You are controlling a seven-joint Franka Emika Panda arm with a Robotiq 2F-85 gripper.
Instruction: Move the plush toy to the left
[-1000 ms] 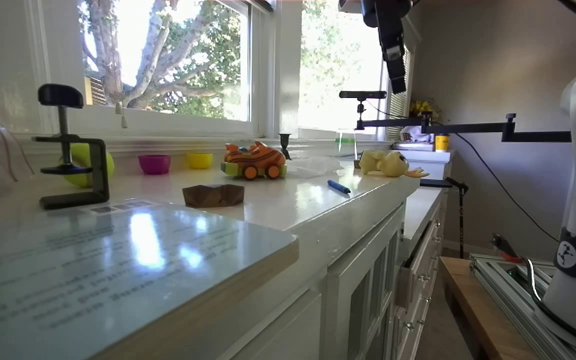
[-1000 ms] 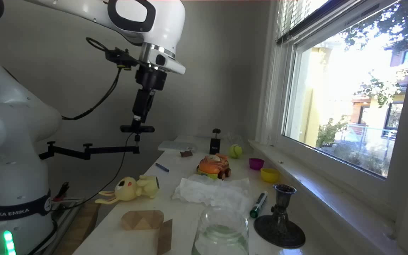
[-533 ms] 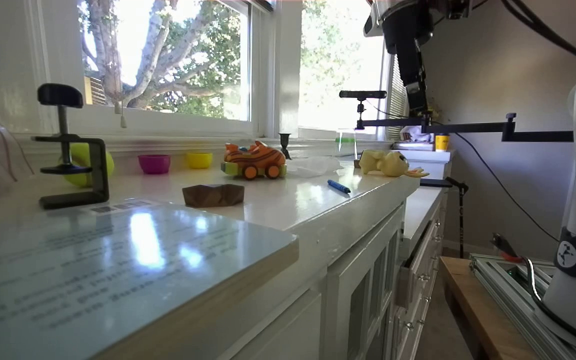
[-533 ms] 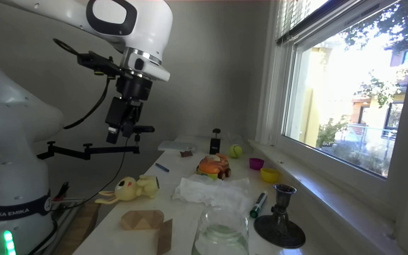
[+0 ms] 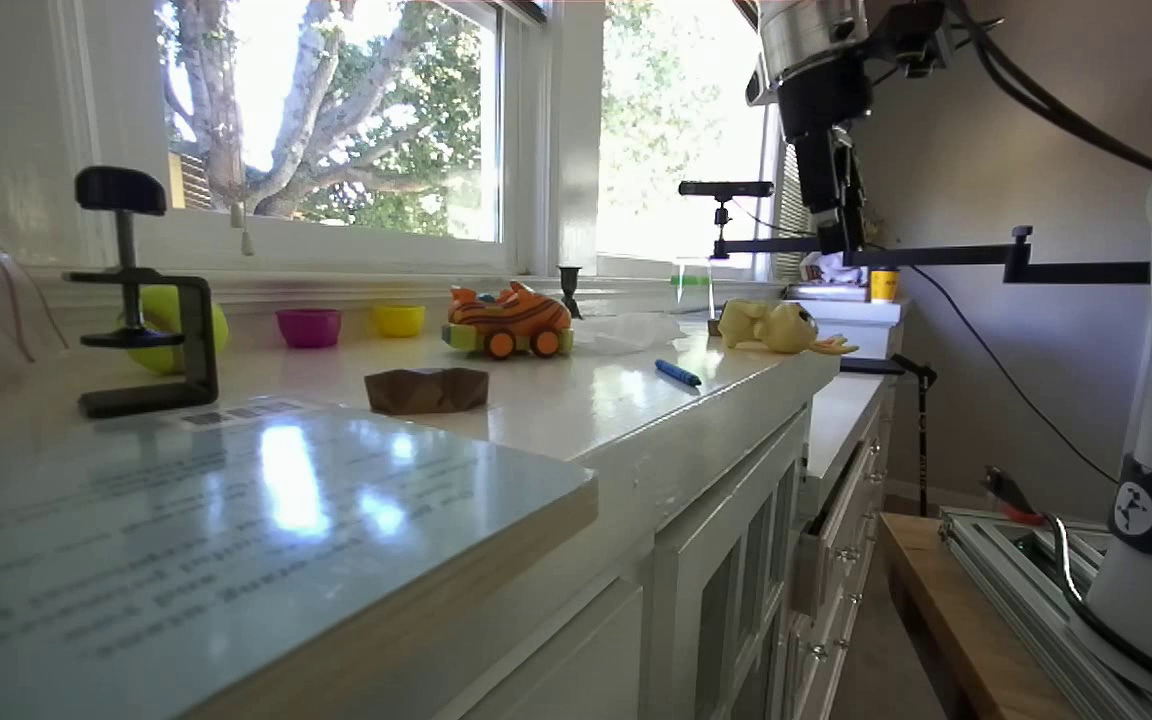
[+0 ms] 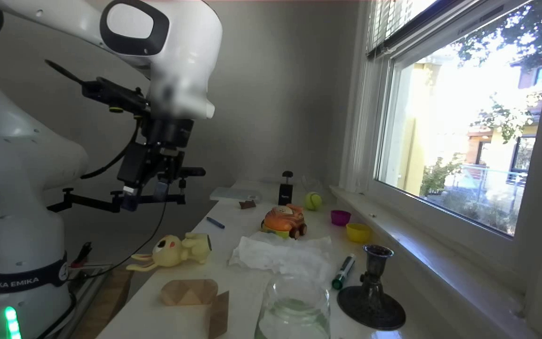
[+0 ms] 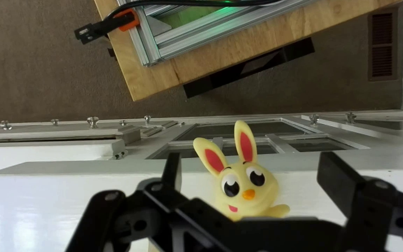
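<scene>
Purple cup [image 6: 340, 217] at right in an exterior view: inside unclear. Only wrist view shows plush toy [image 7: 245, 185] face-on. Pincer [image 7: 250, 169] wide.

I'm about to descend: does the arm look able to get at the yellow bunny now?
Probably yes: the open gripper hangs above the bunny, and the wrist view shows nothing between them.

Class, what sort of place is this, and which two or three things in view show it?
Probably a room in a house, perhaps used for robot work: a white counter with a glass-paned cabinet door below it runs beneath a big window, and a robot arm stands alongside.
</scene>
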